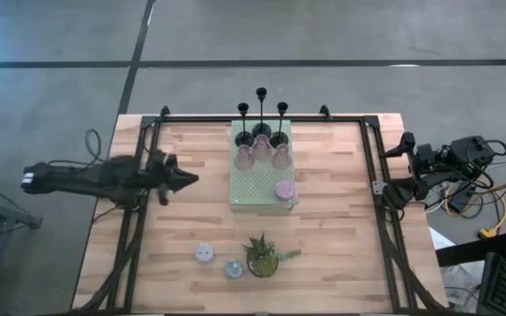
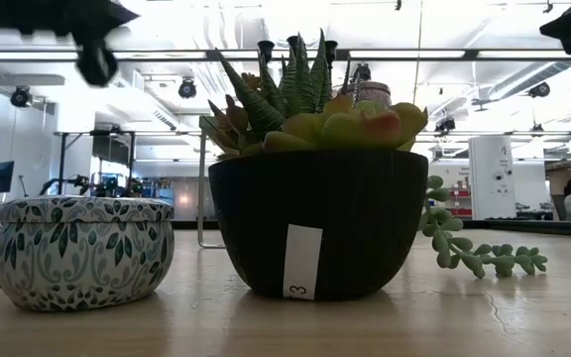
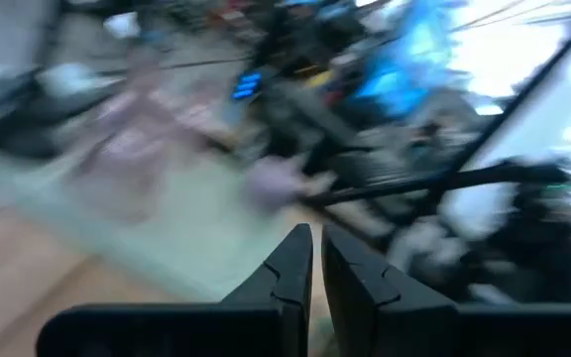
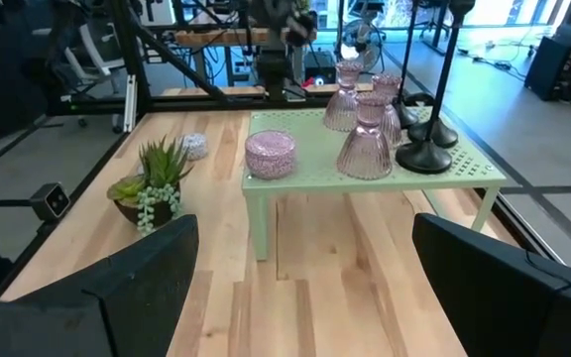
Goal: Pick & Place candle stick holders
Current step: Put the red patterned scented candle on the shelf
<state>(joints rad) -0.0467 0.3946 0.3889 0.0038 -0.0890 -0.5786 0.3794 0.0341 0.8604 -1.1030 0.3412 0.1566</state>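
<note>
1. Over the table's left side, the left gripper [image 1: 185, 180] hangs above the bare wood with its fingers [image 3: 290, 266] pressed nearly together, clenched on nothing (its own wrist view is smeared, so little else can be read there).
2. Just ahead of that gripper's tips stands the pale green perforated mat [image 1: 251, 186], raised on short legs.
3. On the mat's far end stand the three black candle sticks [image 1: 261, 123] in a cluster, and just in front of them the three pink glass holders [image 1: 262, 151]; all six are upright.
4. On the mat's near right corner sits one pink round cup [image 1: 284, 190], on the far side of the mat from the left gripper.
5. Nearer the table's front edge than the left gripper, two more round cups rest on the wood: a pale one [image 1: 204, 254] and a patterned blue-green one [image 1: 234, 269], set close together.
6. Just beside the blue-green cup stands the potted plant [image 1: 263, 256] in its dark bowl.
7. At the table's right edge, the right gripper [image 4: 300, 260] waits well apart from everything, its fingers spread wide and released, facing the mat.
</note>
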